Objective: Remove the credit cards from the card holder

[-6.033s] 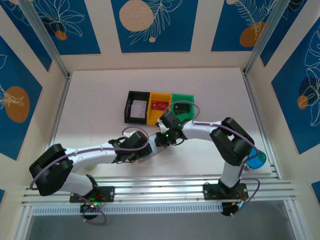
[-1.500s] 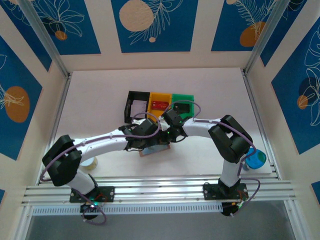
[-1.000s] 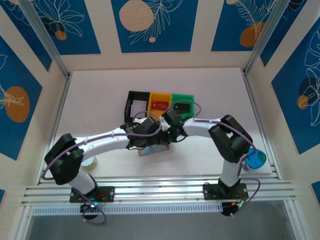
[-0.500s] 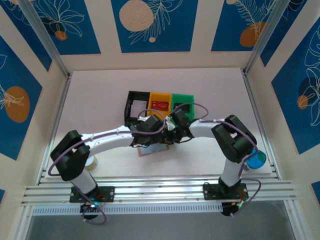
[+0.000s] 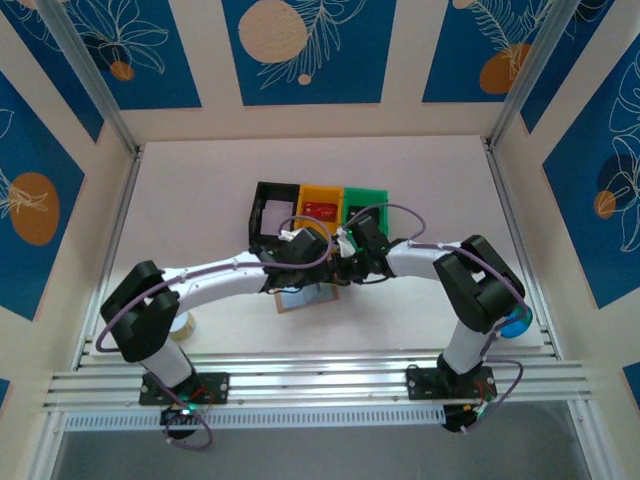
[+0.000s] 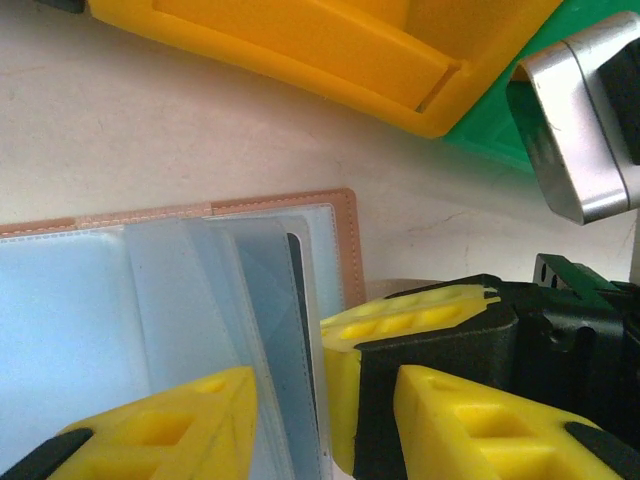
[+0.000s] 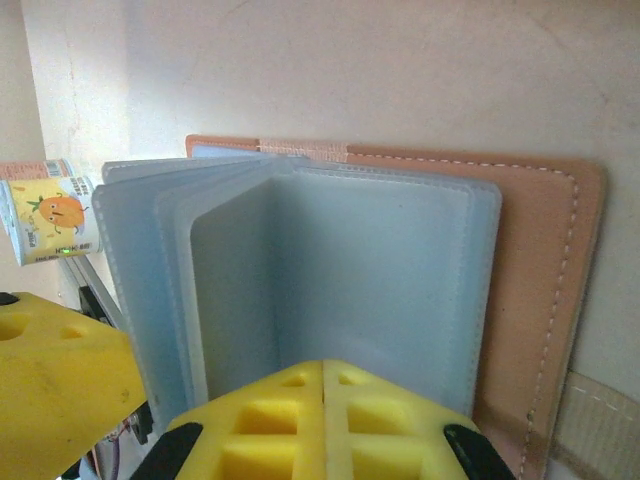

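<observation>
The flat tan leather-like card holder (image 7: 540, 300) looks matt, its grey-blue clear plastic pockets (image 7: 370, 290) glossy (faintly hazy), the yellow plastic bin (image 6: 300, 40) smooth.

My fingers (image 7: 390, 430) are yellow; the flat leather card holder (image 7: 535, 300) is tan, white-stitched, its clear pockets (image 7: 380, 290) grey-blue.

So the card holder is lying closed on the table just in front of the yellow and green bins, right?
Not closed: the card holder lies open, clear pockets fanned up, as the right wrist view shows. It is on the table just in front of the yellow bin and green bin.
</observation>
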Available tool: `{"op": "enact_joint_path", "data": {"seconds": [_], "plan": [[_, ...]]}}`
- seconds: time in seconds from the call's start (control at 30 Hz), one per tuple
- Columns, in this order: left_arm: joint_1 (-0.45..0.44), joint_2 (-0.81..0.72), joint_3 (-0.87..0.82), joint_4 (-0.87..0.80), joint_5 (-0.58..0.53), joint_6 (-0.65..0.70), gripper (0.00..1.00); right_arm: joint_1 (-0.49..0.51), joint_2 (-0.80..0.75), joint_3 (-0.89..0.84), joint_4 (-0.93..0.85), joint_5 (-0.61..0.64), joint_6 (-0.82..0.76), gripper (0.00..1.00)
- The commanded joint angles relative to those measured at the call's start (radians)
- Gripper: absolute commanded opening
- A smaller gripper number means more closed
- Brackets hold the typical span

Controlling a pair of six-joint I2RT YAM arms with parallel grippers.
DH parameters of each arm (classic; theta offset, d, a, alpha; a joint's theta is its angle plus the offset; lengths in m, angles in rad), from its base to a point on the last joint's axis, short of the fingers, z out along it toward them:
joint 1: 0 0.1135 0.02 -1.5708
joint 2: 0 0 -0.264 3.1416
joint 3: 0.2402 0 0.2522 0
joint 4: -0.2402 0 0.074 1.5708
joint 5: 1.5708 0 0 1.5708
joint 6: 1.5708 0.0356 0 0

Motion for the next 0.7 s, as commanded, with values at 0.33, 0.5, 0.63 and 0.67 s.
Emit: {"op": "enact_joint_path", "data": {"seconds": [0.33, 0.5, 0.63, 0.67], "plan": [[-0.002, -0.167, -0.036, -0.08, -0.089, 0.046, 0.43, 0.001, -0.056, -0.014, 0.038, -0.046, 0.004, 0.09], [0.0, -0.19, -0.069, -0.077, -0.088, 0.04, 0.43, -0.003, -0.057, -0.015, 0.039, -0.045, 0.006, 0.11], [0.0, -0.189, -0.095, -0.057, -0.077, 0.027, 0.43, -0.003, -0.061, -0.017, 0.04, -0.046, 0.006, 0.13], [0.0, -0.189, -0.099, -0.054, -0.075, 0.027, 0.43, -0.005, -0.06, -0.017, 0.038, -0.046, 0.006, 0.14]]}}
